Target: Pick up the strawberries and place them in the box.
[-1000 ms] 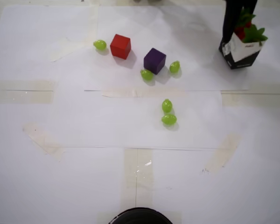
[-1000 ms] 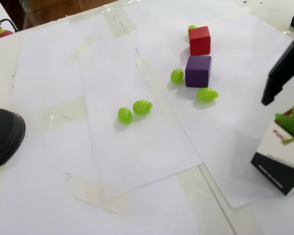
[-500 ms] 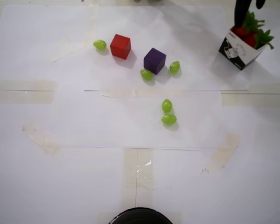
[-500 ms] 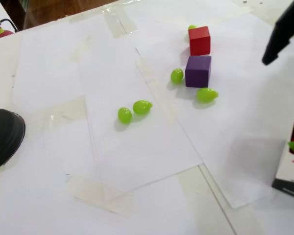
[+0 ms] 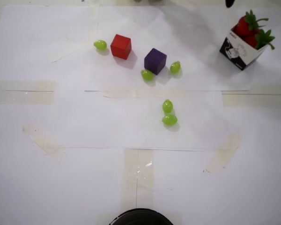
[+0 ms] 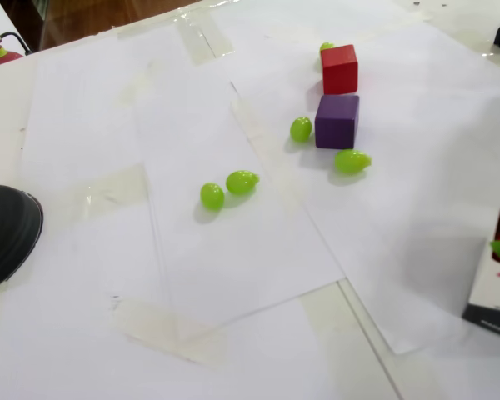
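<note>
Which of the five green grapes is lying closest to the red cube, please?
The grape just left of the red cube in the overhead view; the other four lie by the purple cube or farther down.

strawberries (image 5: 251, 29) inside tilted box (image 5: 239, 50)

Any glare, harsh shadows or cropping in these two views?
Overhead view: even, soft light; faint shadows beside the purple cube and red cube; small glint on the clear tape. Fixed view: the box is cropped by the right edge; slight softness toward the near edge.
</note>
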